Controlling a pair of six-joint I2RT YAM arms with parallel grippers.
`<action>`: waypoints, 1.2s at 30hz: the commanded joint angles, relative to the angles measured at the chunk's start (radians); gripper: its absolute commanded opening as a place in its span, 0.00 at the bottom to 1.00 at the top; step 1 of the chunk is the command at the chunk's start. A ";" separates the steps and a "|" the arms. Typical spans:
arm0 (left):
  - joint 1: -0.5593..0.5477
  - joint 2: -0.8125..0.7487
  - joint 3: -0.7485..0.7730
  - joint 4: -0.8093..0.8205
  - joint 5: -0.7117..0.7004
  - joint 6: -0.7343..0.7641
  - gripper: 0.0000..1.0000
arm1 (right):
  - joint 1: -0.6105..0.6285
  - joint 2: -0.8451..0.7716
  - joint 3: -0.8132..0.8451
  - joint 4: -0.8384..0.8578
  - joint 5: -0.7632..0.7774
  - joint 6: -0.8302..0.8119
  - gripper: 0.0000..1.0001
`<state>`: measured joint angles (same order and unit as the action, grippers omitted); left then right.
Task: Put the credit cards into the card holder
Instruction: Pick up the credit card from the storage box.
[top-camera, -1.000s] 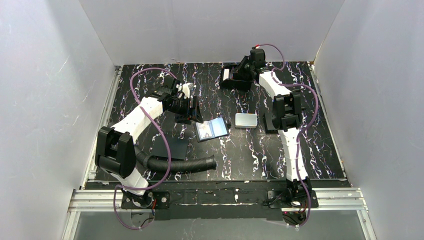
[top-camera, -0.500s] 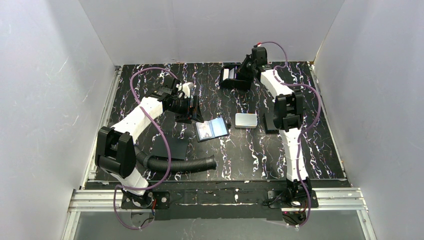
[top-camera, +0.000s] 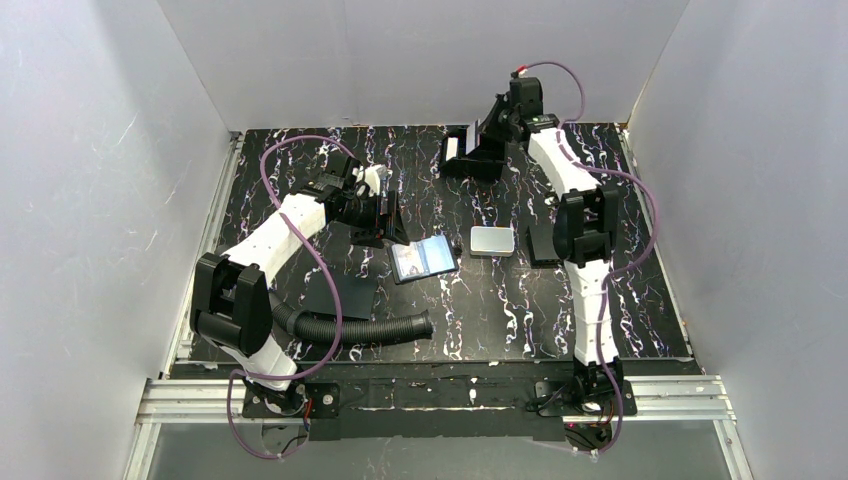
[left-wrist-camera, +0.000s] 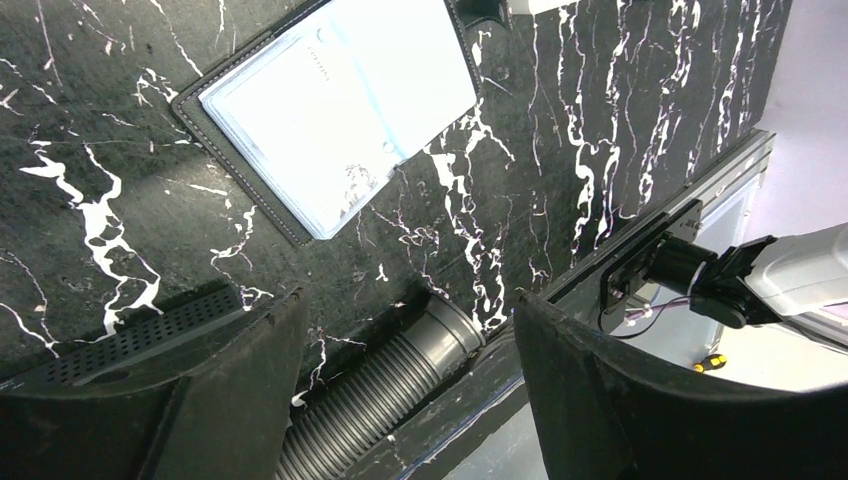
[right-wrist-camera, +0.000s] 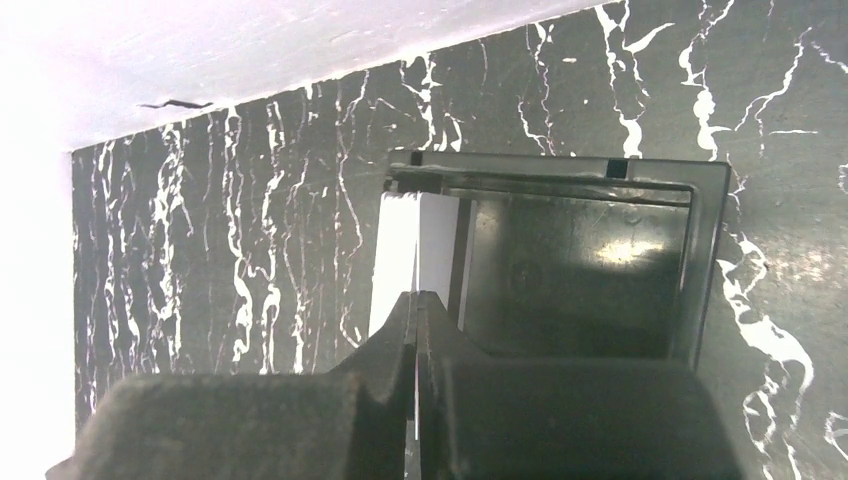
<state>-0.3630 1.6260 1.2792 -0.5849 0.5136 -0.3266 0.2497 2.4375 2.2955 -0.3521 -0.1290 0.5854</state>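
- White-veined black counter, white walls on three sides.
- My left pincer is spread beside the open card holder, credit cards on it, mid-counter.
- My right pincer is pressed together at a far black tray.

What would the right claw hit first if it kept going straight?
Probably the black box's left edge, just beyond the white card held in the right gripper's shut tips; depth is unclear.
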 joint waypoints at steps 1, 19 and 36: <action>0.001 -0.034 0.069 -0.022 0.055 -0.021 0.74 | -0.003 -0.180 -0.041 0.001 -0.005 -0.086 0.01; 0.138 -0.098 -0.263 1.085 0.394 -0.963 0.79 | 0.094 -0.633 -1.260 1.533 -0.598 0.941 0.01; 0.118 -0.176 -0.368 1.119 0.293 -1.034 0.50 | 0.200 -0.580 -1.374 1.754 -0.532 1.105 0.01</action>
<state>-0.2317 1.4921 0.9031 0.5052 0.8074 -1.3616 0.4396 1.8476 0.9329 1.3077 -0.6766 1.6724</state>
